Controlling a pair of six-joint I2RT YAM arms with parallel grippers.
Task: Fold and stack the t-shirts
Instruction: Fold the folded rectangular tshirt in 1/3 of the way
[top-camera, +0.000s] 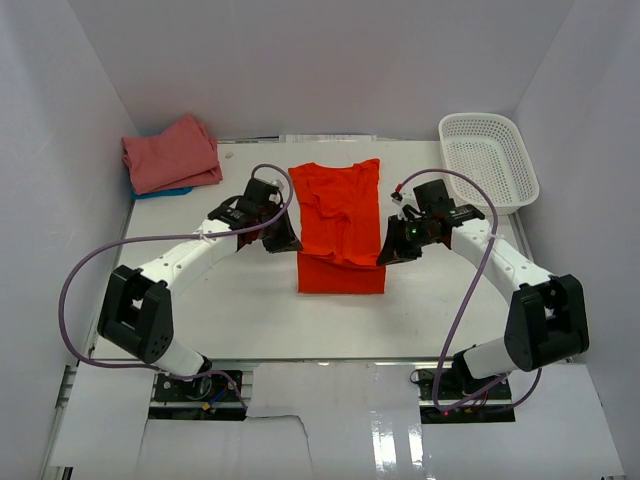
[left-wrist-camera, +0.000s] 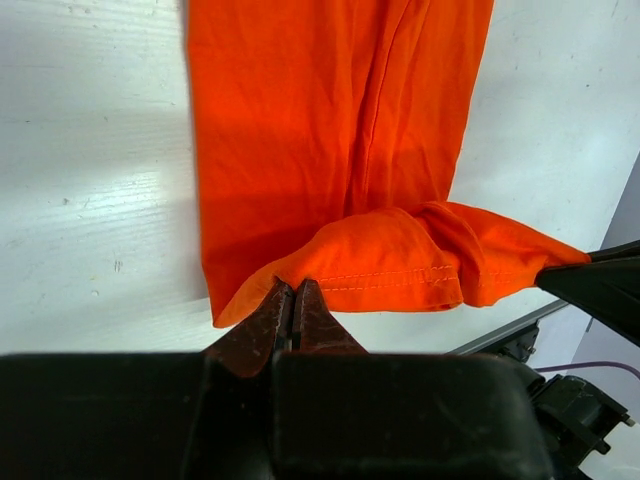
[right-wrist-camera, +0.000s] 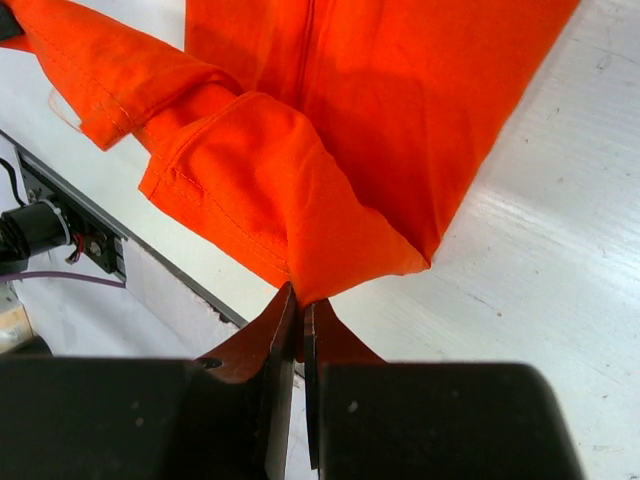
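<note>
My left jaws are clenched on one corner of the orange-red t-shirt (top-camera: 340, 215)'s stitched edge. My right jaws are clenched on the opposite corner, and that edge sags between them, raised over the cloth. The rest lies flat mid-table (top-camera: 250, 320). The salmon-pink t-shirt (top-camera: 172, 152) sits folded at the far-left corner atop the blue t-shirt (top-camera: 165, 192), well apart.

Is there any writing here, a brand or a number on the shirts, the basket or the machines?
No readable text in any view.
orange-red t-shirt: plain, no print or label showing.
pink t-shirt and white basket: plain.
left arm and right arm: no markings large enough to read.
</note>
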